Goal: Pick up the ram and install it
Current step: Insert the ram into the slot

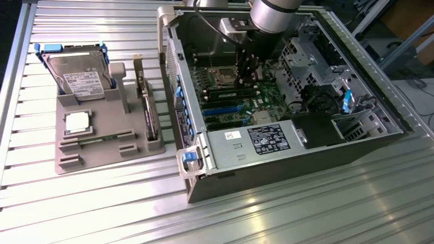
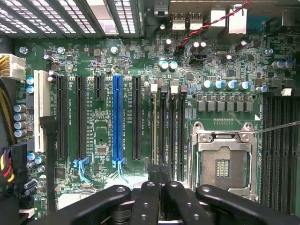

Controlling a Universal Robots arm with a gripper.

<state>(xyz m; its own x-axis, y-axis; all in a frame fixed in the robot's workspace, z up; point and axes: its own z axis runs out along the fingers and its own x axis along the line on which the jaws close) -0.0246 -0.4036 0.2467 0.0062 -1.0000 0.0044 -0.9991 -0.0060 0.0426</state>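
The ram (image 1: 230, 94) seems to stand in its slot, just beside the fingertips. The gripper (image 2: 160, 172) hangs over one end of it, fingers pinched narrow and apparently holding nothing. Installing looks to be in hand, and seating calls for a straight, even push.

Motherboard (image 1: 234, 99) lies open under the tool (image 1: 247, 76); drive cage (image 1: 303, 57) stands beside.

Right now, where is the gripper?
In the exterior view the gripper is inside the open computer case, over the motherboard, just to that view's right of the empty processor socket.
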